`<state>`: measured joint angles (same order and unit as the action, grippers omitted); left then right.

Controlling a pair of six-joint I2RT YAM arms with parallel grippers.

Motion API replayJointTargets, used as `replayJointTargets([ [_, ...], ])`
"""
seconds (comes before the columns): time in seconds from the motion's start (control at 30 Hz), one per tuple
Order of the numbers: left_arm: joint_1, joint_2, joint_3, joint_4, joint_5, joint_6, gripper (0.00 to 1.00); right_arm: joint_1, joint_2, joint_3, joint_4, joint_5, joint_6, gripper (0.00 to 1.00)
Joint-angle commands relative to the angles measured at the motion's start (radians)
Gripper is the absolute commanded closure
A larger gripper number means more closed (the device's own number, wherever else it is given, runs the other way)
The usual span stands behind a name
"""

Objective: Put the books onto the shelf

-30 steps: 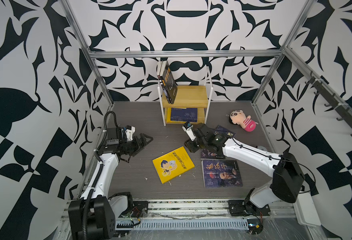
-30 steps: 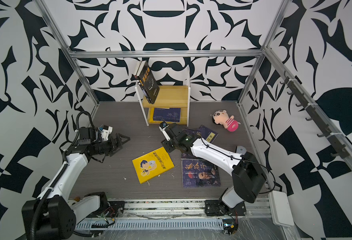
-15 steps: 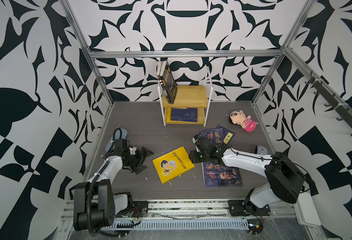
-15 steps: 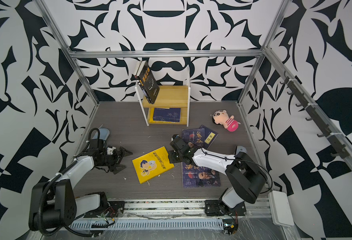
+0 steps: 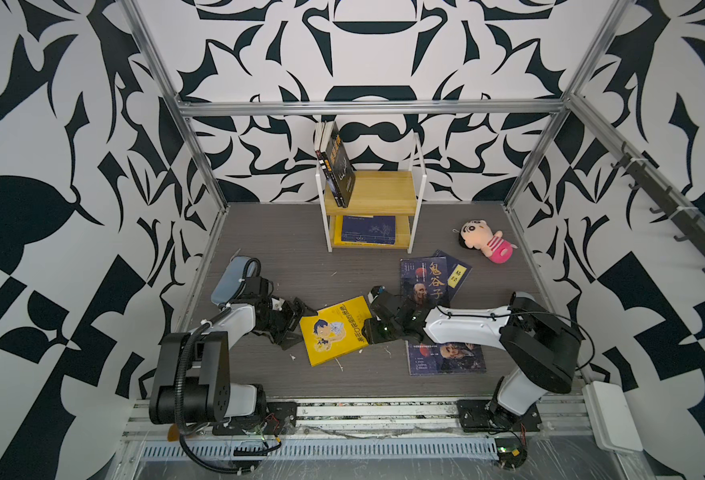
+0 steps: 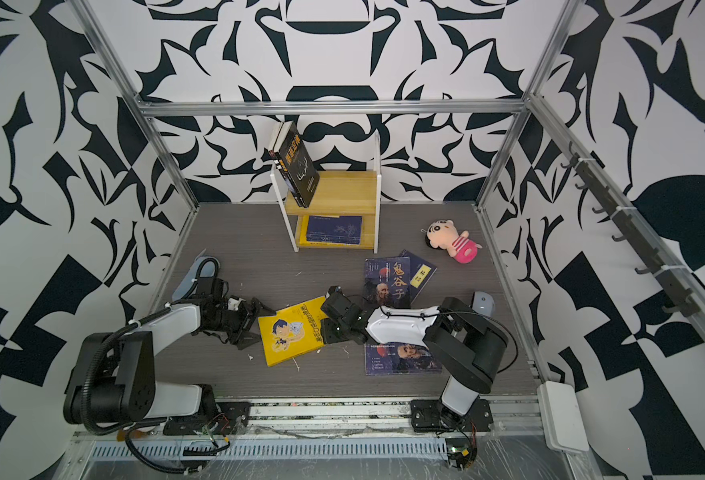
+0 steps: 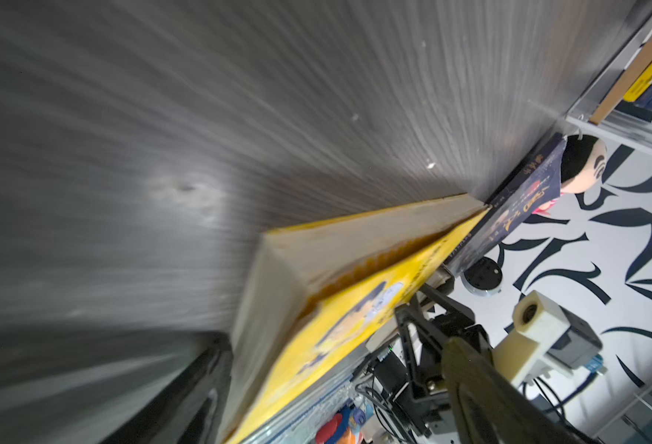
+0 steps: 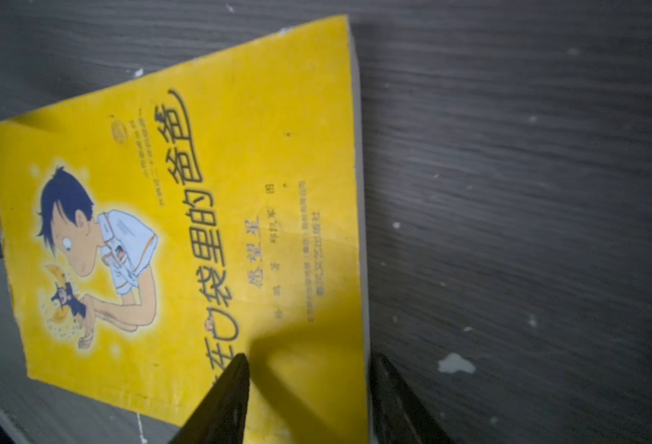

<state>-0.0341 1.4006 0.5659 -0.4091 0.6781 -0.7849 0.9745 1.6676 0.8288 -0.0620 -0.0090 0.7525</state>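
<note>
Yellow paperback with a cartoon boy on its cover (image 5: 336, 330) (image 6: 290, 332) lies on the grey wood-grain floor (image 5: 292, 257), near centre, askew, well apart from the shelf. Both arms are low, 1 at each side of it.

Left gripper (image 5: 297, 324) (image 6: 254, 324): jaws spread wide at the book's left edge. In the left wrist view that edge and a corner of the book (image 7: 355, 326) sit between the fingers. Not clamped.

Right gripper (image 5: 368, 330) (image 8: 309, 357): jaws partly apart at the book's right edge. In the right wrist view 1 finger is over the cover and the other is beyond the edge, over bare floor. Nothing held.

Shelf, a small 2-tier rack of light yellow boards in a white frame (image 5: 384, 191) (image 6: 342, 189), stands far centre by the back wall. Top tier: black paperbacks (image 5: 338, 166) standing tilted at the left end, count unclear. Lower tier: navy book (image 5: 368, 228) lying flat.

Right of centre: dark paperback with an old-man portrait (image 5: 423, 276) overlaps a navy paperback with a yellow label (image 5: 454, 272). Near right: 2nd dark portrait paperback (image 5: 446, 358), partly under the right arm. Far right: pink-striped plush doll (image 5: 484, 243).
</note>
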Motion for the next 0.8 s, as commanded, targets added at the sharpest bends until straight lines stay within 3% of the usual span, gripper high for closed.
replayJointTargets([
  [0.0,-0.033,0.057,0.003,0.022,-0.048,0.005,0.13,0.043,0.023,-0.015,0.027,-0.020,0.073,0.46],
  [0.5,-0.089,-0.057,0.067,0.039,0.032,0.036,0.53,0.059,0.045,0.049,0.008,0.011,0.011,0.49],
  [0.63,-0.100,-0.071,0.079,0.044,0.063,0.017,0.59,0.059,0.044,0.041,0.037,0.005,0.014,0.49],
  [0.77,-0.099,-0.095,0.095,0.016,0.059,0.029,0.75,0.058,0.032,0.056,-0.006,0.024,-0.003,0.49],
])
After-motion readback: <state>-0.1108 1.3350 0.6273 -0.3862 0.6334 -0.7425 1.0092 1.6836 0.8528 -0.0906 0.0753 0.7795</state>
